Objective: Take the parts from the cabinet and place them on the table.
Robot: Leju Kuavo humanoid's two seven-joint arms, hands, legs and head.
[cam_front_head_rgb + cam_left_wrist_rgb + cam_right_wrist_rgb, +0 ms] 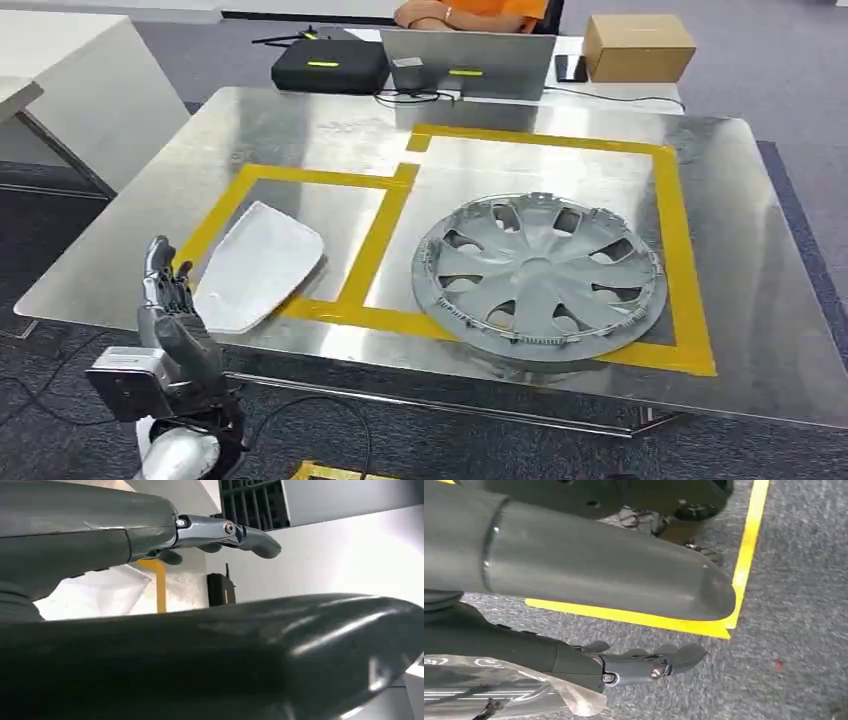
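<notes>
While the left hand [168, 300] hovers with fingers spread and empty beside it, a smooth white panel [255, 265] lies left of the spoked grey hubcap [540, 275] on the shiny steel bench [760, 330]; right hand [639, 665] fingers extended, holding nothing.

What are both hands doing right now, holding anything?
Left hand: open, holding nothing, raised at the table edge beside the white panel.
Right hand: holding nothing, fingers stretched out, hanging over the carpet.

Black case [329, 67], laptop [467, 63], cardboard box [638, 46], person in orange behind [470, 12]
</notes>
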